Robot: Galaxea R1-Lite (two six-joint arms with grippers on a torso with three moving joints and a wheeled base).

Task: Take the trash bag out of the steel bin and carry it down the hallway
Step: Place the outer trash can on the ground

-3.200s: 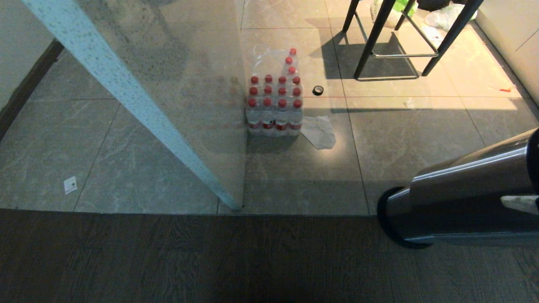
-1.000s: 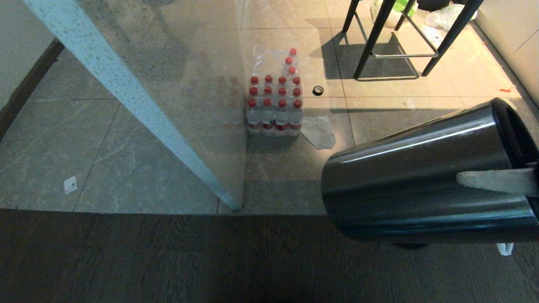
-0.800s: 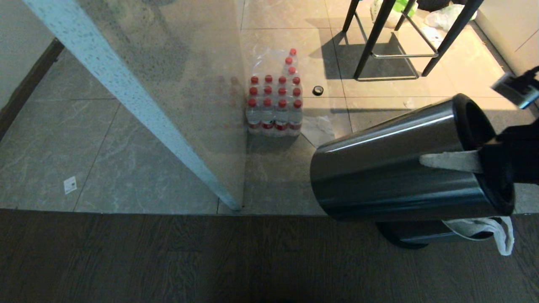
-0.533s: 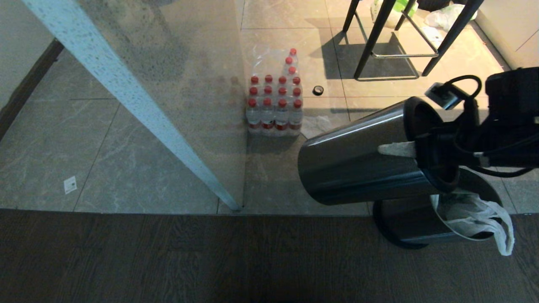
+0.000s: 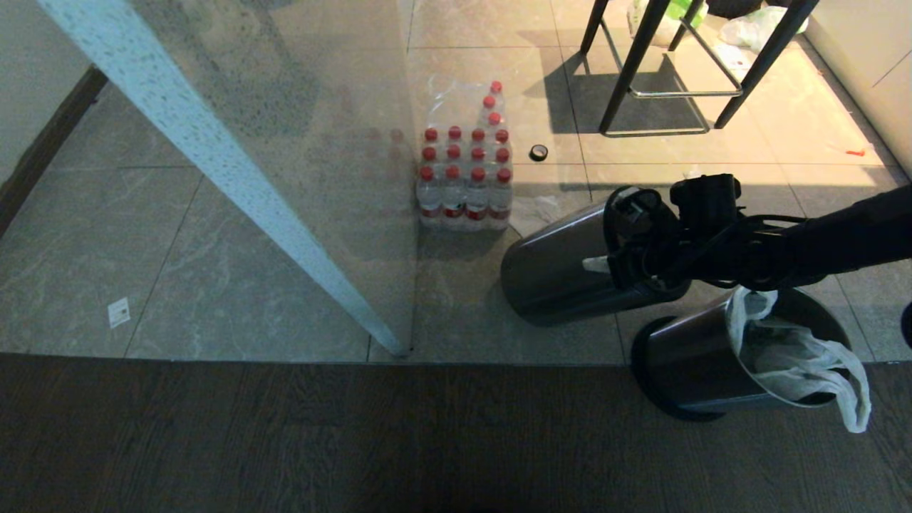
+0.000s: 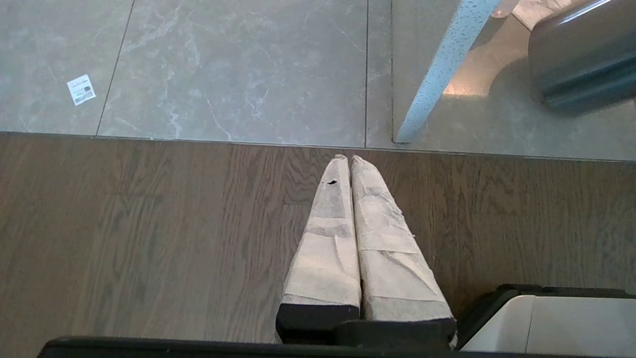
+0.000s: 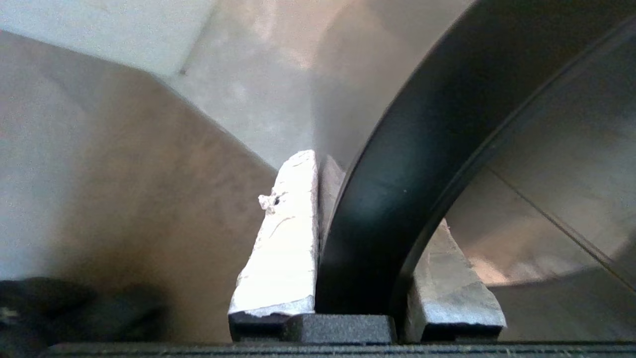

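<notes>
Grey marbled tiles (image 5: 178, 235) meet dark wood flooring (image 5: 285, 442) along a straight seam, with a speckled glass panel edge (image 5: 214, 171) slanting across the left. Over the wood hangs the left pincer (image 6: 348, 164), its taped tips pressed together on nothing. Further right stands a wrapped pack of red-capped bottles (image 5: 464, 178), a small tape roll (image 5: 539, 152) beside it and black stool legs (image 5: 641, 71) behind. Next comes the steel outer shell (image 5: 556, 274), tipped and lifted by the right pincer (image 7: 367, 233), whose fingers (image 7: 285, 238) are clamped on its black rim ring (image 7: 397, 174), one inside and one outside. Lower right, the steel bin (image 5: 684, 370) sits on the floor at the seam, and the trash bag (image 5: 805, 363) lies in it, one handle hanging over the edge.
</notes>
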